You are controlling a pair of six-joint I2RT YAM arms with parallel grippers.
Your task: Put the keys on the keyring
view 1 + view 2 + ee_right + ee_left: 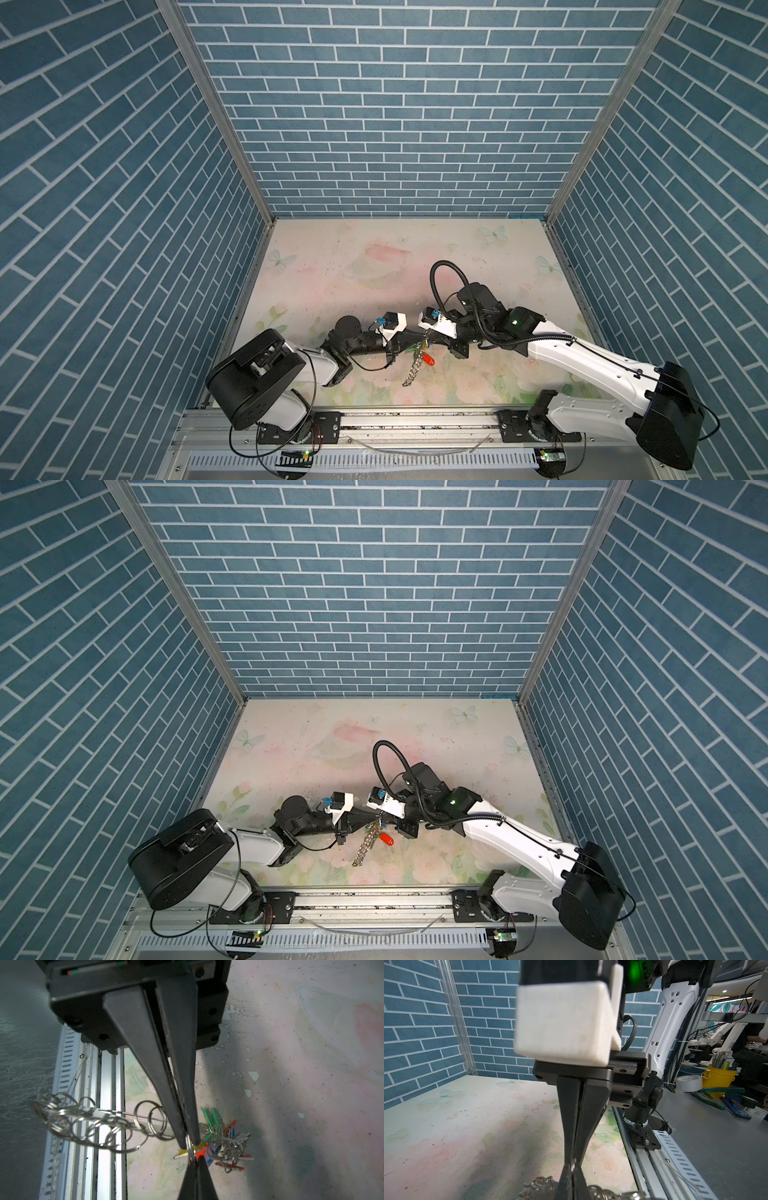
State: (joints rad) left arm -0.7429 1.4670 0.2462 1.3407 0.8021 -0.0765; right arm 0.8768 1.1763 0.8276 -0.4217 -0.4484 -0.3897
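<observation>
The keys (200, 1145) showed in the right wrist view as a yellow oblong tag lying crosswise just behind the tool tips, in the lower middle of the frame. A small toothed metal key poked out at the tag's left end. Just to its right, a tangle of other tagged keys (226, 1142) in green, red and blue hung among silver loops. The keyring (93, 1112) ran off to the left, seen nearly edge-on as a thin flat plate strung with many silver wire rings. In both top views it dangled below the tools as a glinting chain; whether its low end touched the bench could not be told. The right tool (190, 1141) pointed down from the top of the right wrist frame and the left tool (196, 1162) up from the bottom. Both had jaws pressed together, pinching one small wire ring (190, 1152) from opposite sides, tip nearly to tip. Print on a tape roll (689, 1082) at the right of the left wrist view was too small to read. In the top views the tools met in the lower middle, near the aluminium rail (415, 419) along the bench's near edge. The floral bench (374, 257) spread open behind them up to the blue brick-pattern walls (395, 104) on three sides.
</observation>
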